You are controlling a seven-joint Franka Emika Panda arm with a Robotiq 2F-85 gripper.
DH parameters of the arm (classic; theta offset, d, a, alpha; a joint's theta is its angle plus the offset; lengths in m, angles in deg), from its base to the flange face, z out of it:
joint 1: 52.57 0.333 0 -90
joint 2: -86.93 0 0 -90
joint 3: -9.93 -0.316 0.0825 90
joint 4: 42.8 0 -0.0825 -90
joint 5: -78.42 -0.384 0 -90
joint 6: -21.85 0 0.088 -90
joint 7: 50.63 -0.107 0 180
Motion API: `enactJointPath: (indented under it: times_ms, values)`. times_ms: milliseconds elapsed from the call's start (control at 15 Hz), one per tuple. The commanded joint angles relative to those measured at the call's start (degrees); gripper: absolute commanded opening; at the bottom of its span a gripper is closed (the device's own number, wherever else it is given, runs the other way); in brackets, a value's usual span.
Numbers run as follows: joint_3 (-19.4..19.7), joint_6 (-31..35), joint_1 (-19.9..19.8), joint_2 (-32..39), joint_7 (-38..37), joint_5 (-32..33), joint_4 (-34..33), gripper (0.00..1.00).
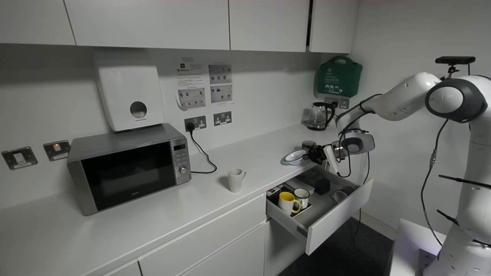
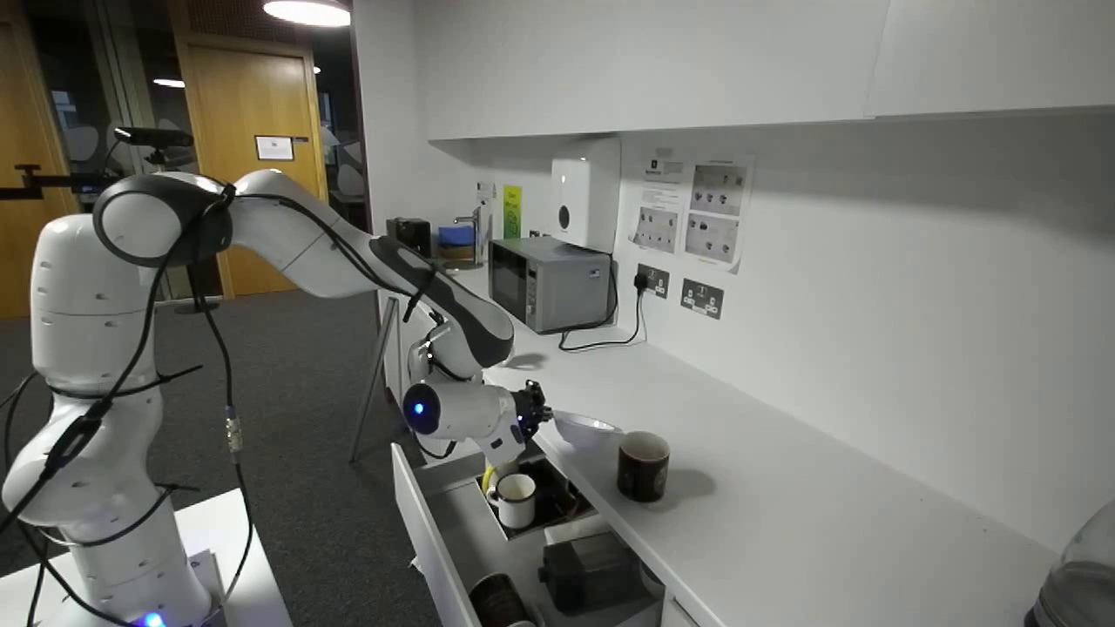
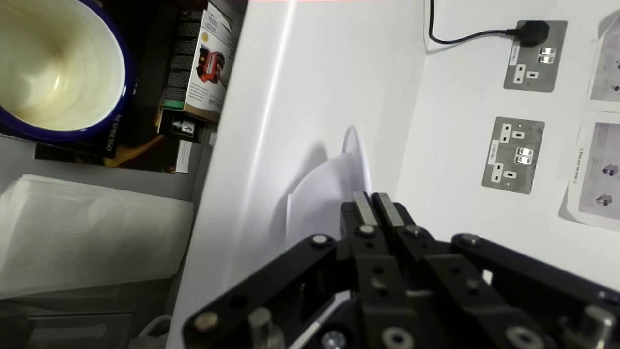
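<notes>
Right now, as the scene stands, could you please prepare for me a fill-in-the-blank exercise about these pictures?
1. The gripper is not open but ____ on the rim of the bowl.
2. The yellow-handled mug stands in the open ____.
3. The case above the kettle has the colour ____.
4. The cup near the microwave has the colour ____.

Missing words: shut; drawer; green; white.
</notes>
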Motion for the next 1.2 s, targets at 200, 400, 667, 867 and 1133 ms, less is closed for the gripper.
enactJointPath:
  times_ms: [200,400,667,867,1133]
  values:
    - [5.31,-12.28,0.77,-6.22,1.68,0.95,8.45,0.01]
    - [6.77,-17.27,0.36,-6.89,1.60,2.21,10.39,0.01]
    - [8.31,-22.03,-0.06,-7.26,2.34,3.38,12.22,0.01]
    - [9.40,-25.08,-0.44,-7.42,3.19,4.17,13.55,0.01]
    - [10.57,-28.36,-0.70,-6.92,4.40,5.53,14.56,0.01]
